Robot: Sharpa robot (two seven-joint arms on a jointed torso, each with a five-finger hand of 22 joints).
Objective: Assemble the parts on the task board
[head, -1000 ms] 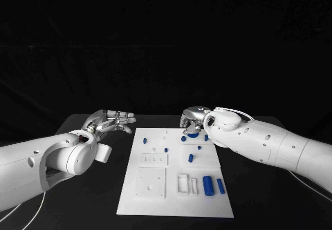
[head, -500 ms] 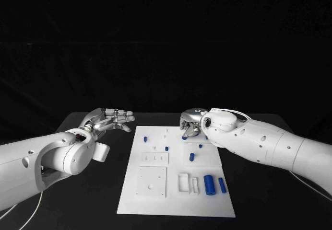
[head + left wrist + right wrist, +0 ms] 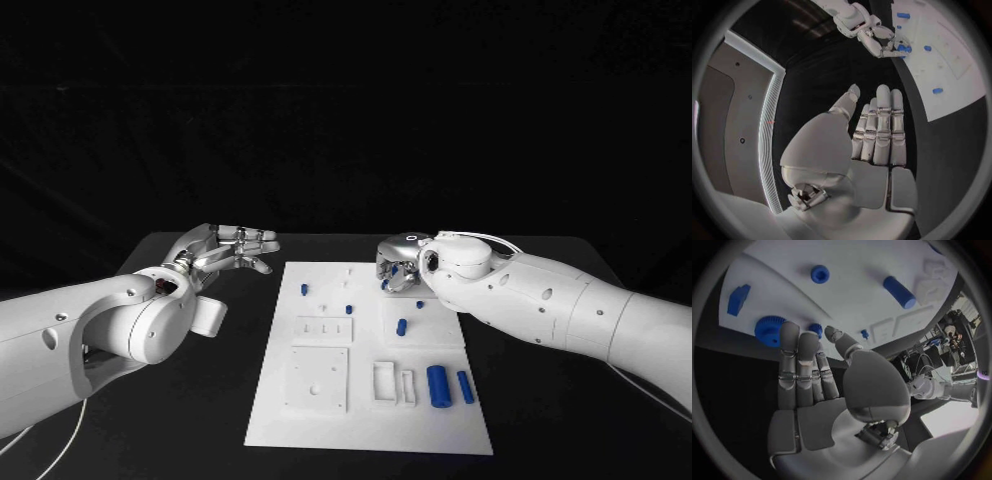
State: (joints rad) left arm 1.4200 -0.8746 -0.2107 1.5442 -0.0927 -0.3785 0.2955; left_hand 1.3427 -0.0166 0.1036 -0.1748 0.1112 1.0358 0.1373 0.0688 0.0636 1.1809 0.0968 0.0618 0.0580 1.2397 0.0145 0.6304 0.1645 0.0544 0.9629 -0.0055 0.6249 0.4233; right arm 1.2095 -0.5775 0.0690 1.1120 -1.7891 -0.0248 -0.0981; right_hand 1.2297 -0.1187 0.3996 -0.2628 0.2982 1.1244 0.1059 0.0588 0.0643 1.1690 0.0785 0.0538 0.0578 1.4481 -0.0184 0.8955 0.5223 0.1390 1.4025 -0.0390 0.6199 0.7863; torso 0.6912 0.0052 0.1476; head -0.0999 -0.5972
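Task board [image 3: 368, 400], mid-surface, blue parts loose on it.
Left hand [image 3: 224, 249]: off the board's left edge, fingers straight and together, empty. Right hand [image 3: 400, 262]: over the far right corner, fingers curled, holding nothing. Right wrist view adds a blue gear [image 3: 769, 330] at its fingertips [image 3: 789, 330]; two blue cylinders [image 3: 447, 384] near the right edge.

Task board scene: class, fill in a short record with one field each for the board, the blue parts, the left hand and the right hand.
board: white task board, flat on the black table
parts: two blue cylinders lying side by side on the board's near right; smaller blue pieces further back
left hand: off the board's left edge, fingers straight, holding nothing
right hand: over the board's far right, by a blue gear; holding nothing
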